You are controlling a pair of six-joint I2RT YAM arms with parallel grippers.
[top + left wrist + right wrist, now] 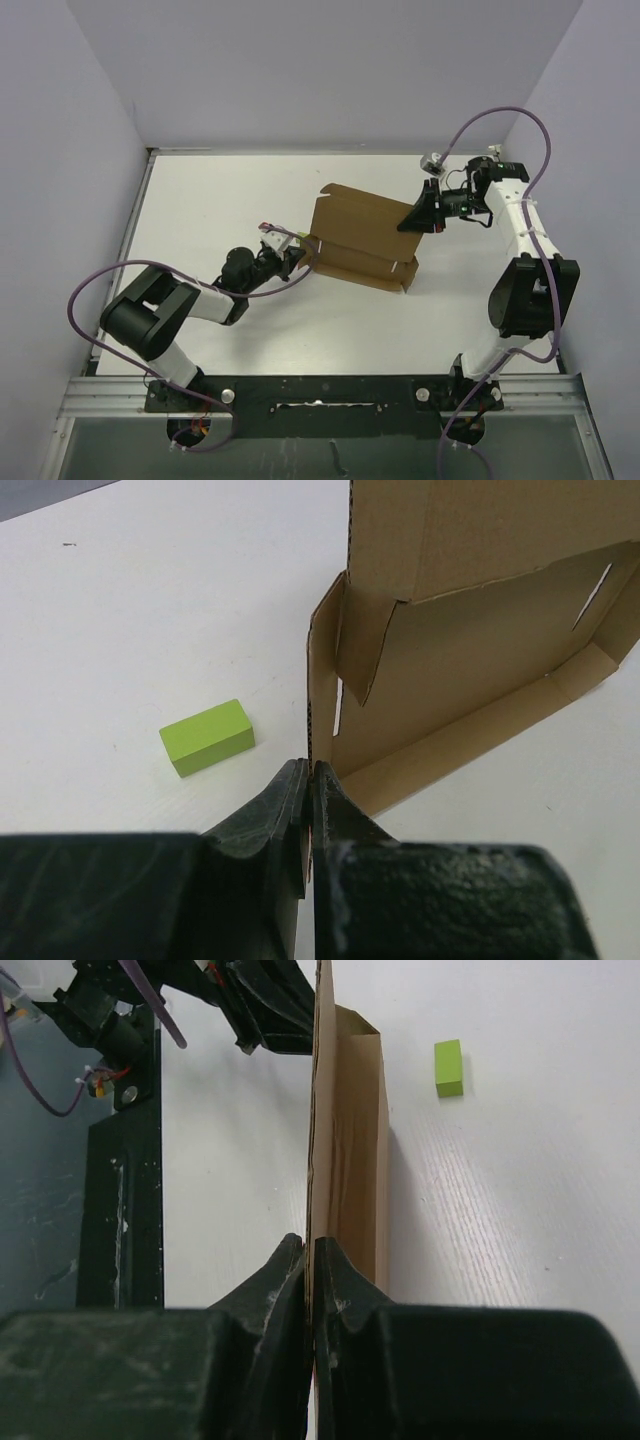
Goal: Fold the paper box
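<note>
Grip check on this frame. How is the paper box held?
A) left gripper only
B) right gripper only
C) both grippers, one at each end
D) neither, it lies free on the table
C: the left gripper is pinched shut on a cardboard wall edge of the paper box in its wrist view. The right gripper is shut on the thin cardboard edge at the other end.

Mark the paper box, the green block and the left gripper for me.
paper box [360, 235]: top external view, middle of its brown panel.
green block [204, 731]: left wrist view, its top face.
left gripper [308, 772]: left wrist view, between its closed fingertips.
</note>
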